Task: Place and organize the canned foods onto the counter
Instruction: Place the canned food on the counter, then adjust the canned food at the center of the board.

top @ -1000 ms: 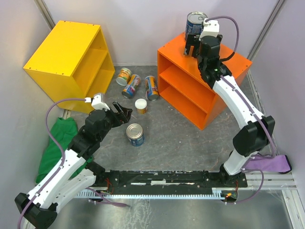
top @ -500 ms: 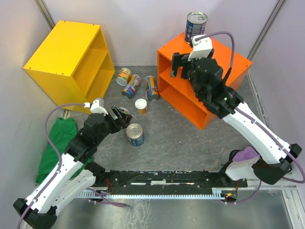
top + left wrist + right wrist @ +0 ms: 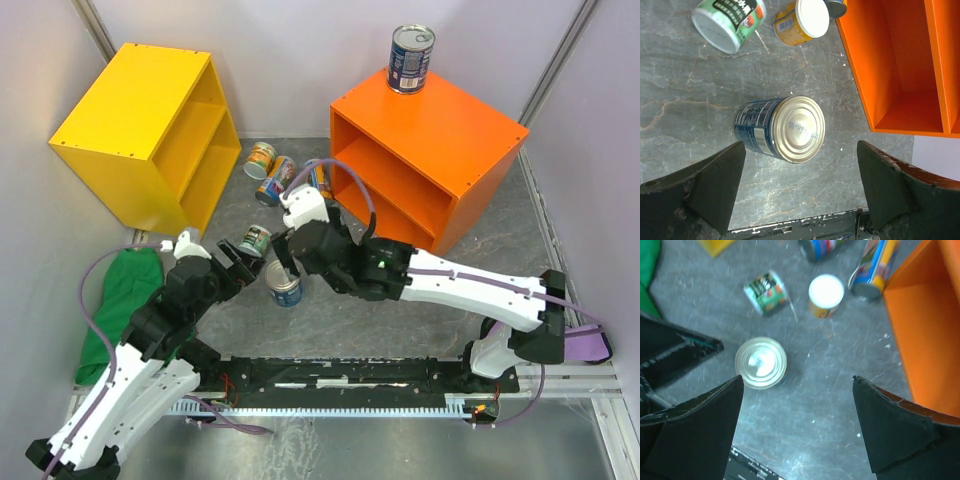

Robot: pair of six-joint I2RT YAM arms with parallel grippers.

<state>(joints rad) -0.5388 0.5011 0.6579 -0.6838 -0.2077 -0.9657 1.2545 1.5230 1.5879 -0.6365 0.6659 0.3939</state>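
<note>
One blue-labelled tin (image 3: 411,58) stands upright on the top of the orange counter (image 3: 450,130). A second blue tin (image 3: 286,283) stands on the floor; it shows in the left wrist view (image 3: 780,129) and the right wrist view (image 3: 761,363). My right gripper (image 3: 284,262) hovers open and empty just above and behind it, with the tin left of centre between the jaws (image 3: 797,425). My left gripper (image 3: 243,262) is open and empty to the tin's left (image 3: 800,190). A green-labelled can (image 3: 255,240) lies beside it. A white-lidded can (image 3: 826,295) stands nearby, hidden under my right arm from above.
More cans (image 3: 268,170) lie on the floor between the yellow cabinet (image 3: 140,120) and the counter, which also shows in the right wrist view (image 3: 925,330). A green cloth (image 3: 115,300) lies at the left, a purple cloth (image 3: 575,345) at the right. The rail (image 3: 340,375) runs along the near edge.
My right gripper moved away from the blue tin on the counter top and swung down and left to the floor tin. My left arm pulled back slightly, uncovering the green-labelled can.
</note>
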